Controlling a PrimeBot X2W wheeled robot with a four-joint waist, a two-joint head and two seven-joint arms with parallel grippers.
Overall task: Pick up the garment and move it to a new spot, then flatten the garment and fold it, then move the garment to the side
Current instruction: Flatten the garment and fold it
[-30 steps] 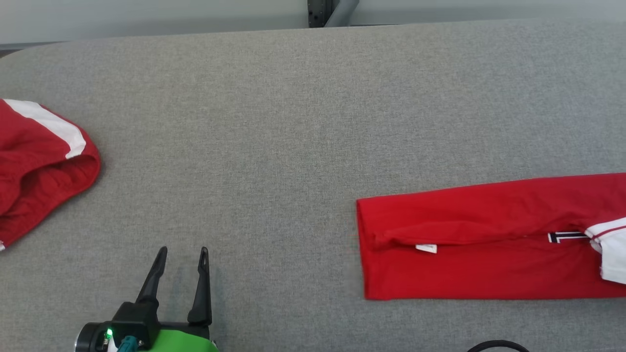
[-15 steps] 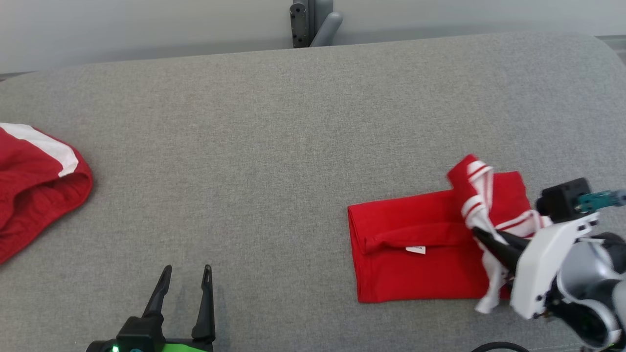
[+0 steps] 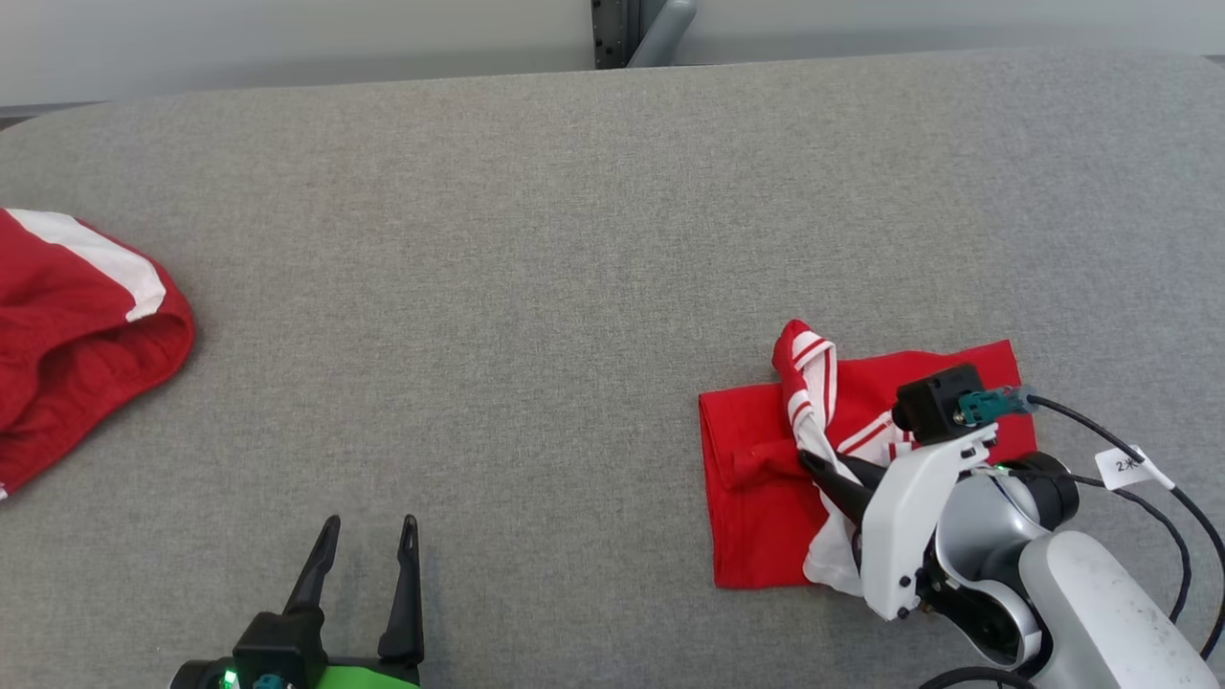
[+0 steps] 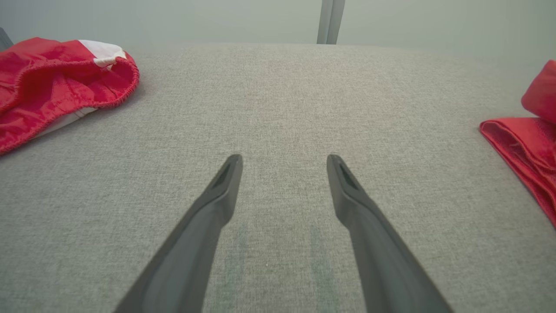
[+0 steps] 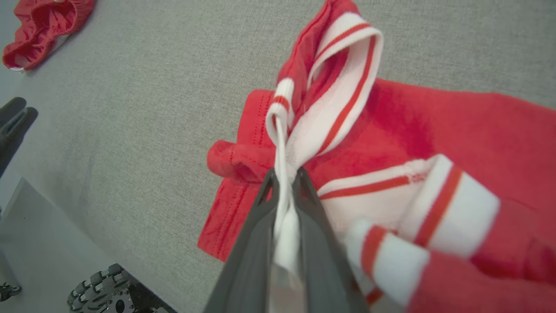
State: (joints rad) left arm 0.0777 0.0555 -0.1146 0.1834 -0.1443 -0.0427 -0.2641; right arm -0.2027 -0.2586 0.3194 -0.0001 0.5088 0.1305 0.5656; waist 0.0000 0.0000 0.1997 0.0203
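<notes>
While its two dark fingers press together on a white strip of ribbed trim, the right pincer (image 3: 809, 461) (image 5: 284, 174) holds the folded red knit garment with white, red-striped cuffs and collar (image 3: 751, 498) (image 5: 456, 126) (image 4: 521, 139) by that strip. The trim runs out past the fingertips and loops upward, lifted off the layers beneath. The rest of the garment lies under and around this pincer's fingers as a rough rectangle on the grey woven fabric tabletop (image 3: 536, 287). Its folded edge sits just beyond the fingertips, and a striped cuff lies close beside the fingers in the right wrist view.

The left pincer (image 3: 368, 522) (image 4: 284, 158) has its fingers spread wide with nothing between them, pointing out over bare cloth. The garment's near edge lies off to this pincer's right, well apart from it. A second, crumpled red fabric piece with a white band and a gathered hem (image 3: 77, 325) (image 4: 52, 74) lies ahead and to the left of the left pincer, also well apart.
</notes>
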